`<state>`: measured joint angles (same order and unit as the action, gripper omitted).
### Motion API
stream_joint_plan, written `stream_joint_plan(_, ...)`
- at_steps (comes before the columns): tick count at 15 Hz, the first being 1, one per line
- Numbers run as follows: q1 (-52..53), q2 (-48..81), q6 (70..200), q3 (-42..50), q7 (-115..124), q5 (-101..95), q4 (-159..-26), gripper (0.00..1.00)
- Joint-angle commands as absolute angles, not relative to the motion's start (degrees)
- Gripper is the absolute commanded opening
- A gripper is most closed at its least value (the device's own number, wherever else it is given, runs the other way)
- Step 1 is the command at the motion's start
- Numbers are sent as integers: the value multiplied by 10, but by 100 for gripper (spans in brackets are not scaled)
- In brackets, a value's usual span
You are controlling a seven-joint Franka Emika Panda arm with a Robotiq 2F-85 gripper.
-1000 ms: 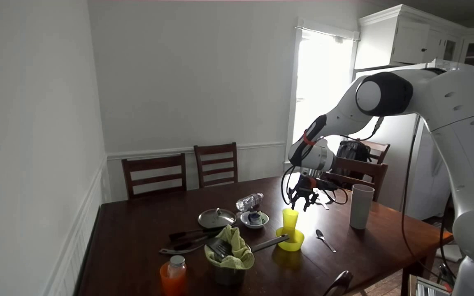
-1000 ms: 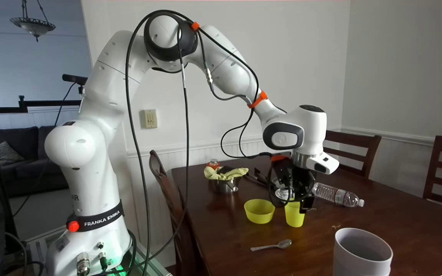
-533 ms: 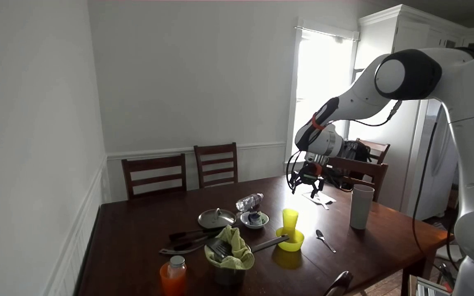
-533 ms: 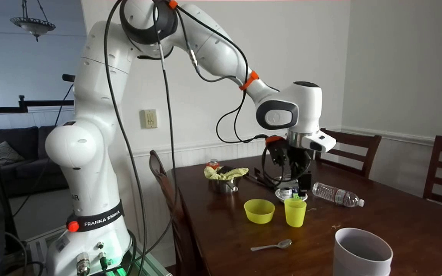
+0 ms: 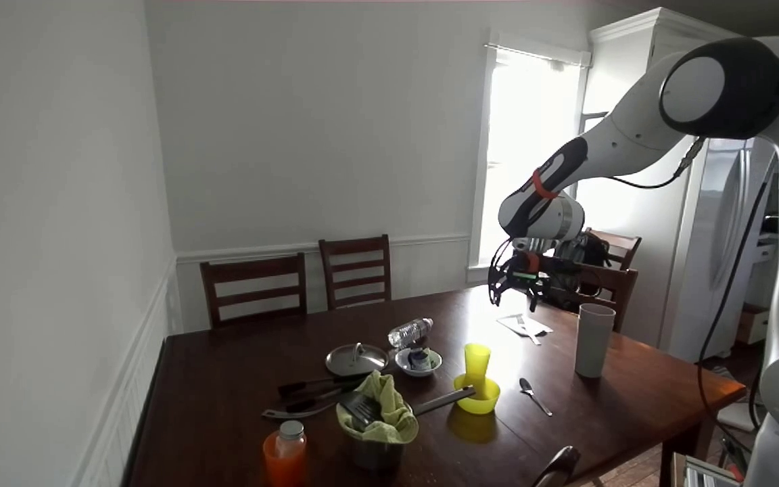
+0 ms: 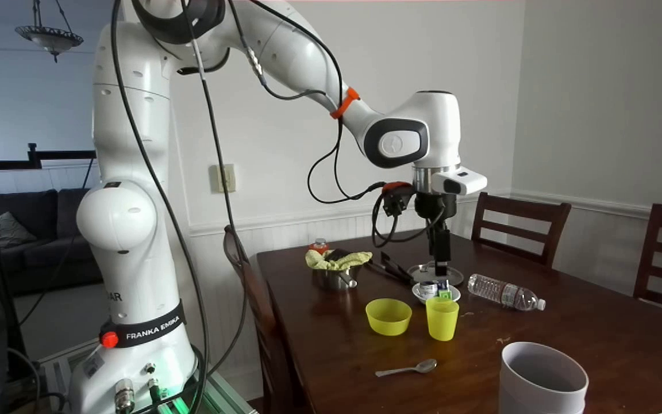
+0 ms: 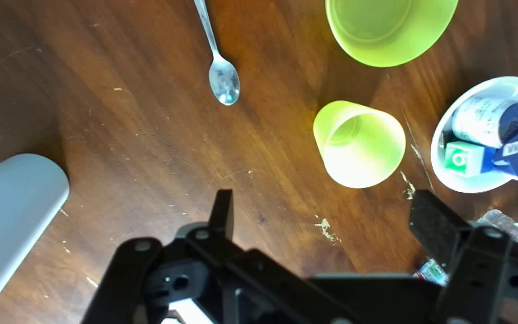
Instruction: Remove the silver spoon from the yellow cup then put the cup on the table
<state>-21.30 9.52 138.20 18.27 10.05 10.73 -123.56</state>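
The yellow cup [image 5: 476,357] stands upright on the dark brown table [image 5: 227,385]. It also shows in an exterior view [image 6: 442,319] and in the wrist view [image 7: 359,148], where its inside looks empty. The silver spoon [image 6: 408,368] lies flat on the table, apart from the cup. It shows in the wrist view [image 7: 224,81] and in an exterior view [image 5: 533,396] too. My gripper [image 5: 514,304] is open and empty, raised above the table and clear of the cup. In the wrist view its fingers [image 7: 323,197] are wide apart with only tabletop between them.
A yellow bowl [image 6: 388,317] stands beside the cup. A tall grey tumbler [image 5: 594,341], a white bowl with small packs [image 7: 448,180], a water bottle [image 6: 506,292], a pot with green cloth [image 5: 376,453], a lid [image 5: 356,362] and an orange container [image 5: 285,467] stand around.
My gripper has risen from close by the yellow cup and moved up and away from it. The cup and the spoon have stayed in place.
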Motion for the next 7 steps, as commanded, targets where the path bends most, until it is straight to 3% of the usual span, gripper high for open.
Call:
stream_joint_plan(1,-195,42,1387,202,167,44,-1282,100)
stream_joint_plan(7,-200,59,1381,197,150,61,-1265,100)
